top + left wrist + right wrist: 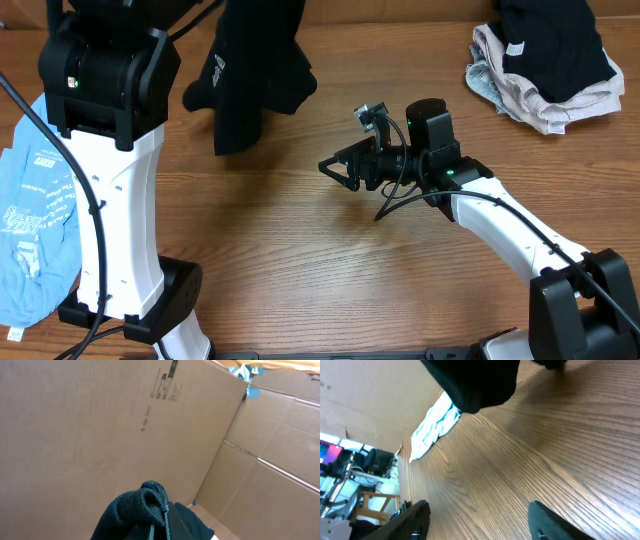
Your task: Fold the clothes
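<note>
Left gripper [159,527] clamping tight on a bunched fold of the black garment [250,75], garment hanging over the wooden table [300,270], right gripper [335,168] hovering nearby, jaws spread and empty, light blue garment [35,230] lying far left, heap of clothes [545,75] far right.

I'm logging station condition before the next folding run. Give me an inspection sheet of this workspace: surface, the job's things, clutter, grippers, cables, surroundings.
Surface: wooden table, no spills seen.
Job's things: black garment hangs bunched from above; light blue garment lies at the table's left edge; pile of clothes at the far right corner.
Clutter: nothing seen.
Grippers: left gripper shut on the black garment; right gripper open, empty, low over the table, apart from the black garment.
Cables: black cables run loose along both arms.
Surroundings: cardboard boxes behind the table.
</note>
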